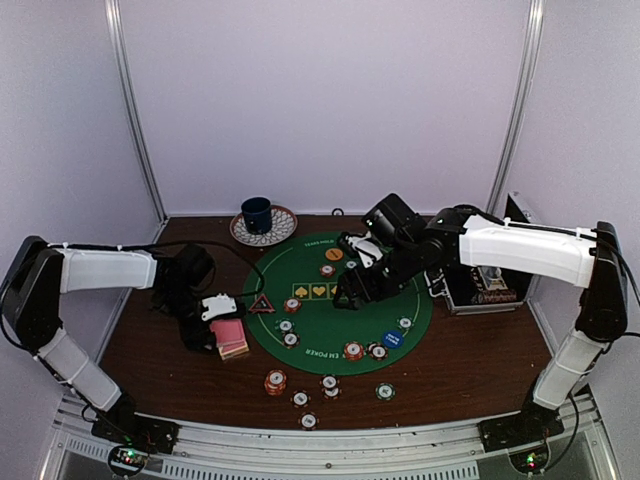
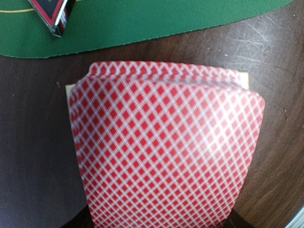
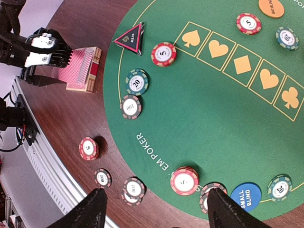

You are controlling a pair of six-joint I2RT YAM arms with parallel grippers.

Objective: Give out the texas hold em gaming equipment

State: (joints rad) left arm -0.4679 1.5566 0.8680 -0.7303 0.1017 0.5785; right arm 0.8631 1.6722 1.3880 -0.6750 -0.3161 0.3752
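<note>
My left gripper (image 1: pixel 220 322) hovers over the pink-backed deck (image 1: pixel 231 340) on the brown table left of the green poker mat (image 1: pixel 330 318). In the left wrist view one pink-backed card (image 2: pixel 166 152) is lifted off the deck, bends upward and fills the frame, hiding the jaws; it seems held. The red-rimmed black triangle (image 1: pixel 262 304) lies at the mat's left edge. My right gripper (image 3: pixel 159 204) is open and empty, above the mat's near part, over a red chip stack (image 3: pixel 184 180). Several chips, a blue button (image 3: pixel 245 196) and an orange button (image 3: pixel 271 7) lie on the mat.
More chips (image 1: pixel 275 381) lie on the table in front of the mat. A dark blue mug (image 1: pixel 257 213) on a patterned plate (image 1: pixel 282 228) stands at the back. A black case (image 1: pixel 485 288) stands right of the mat.
</note>
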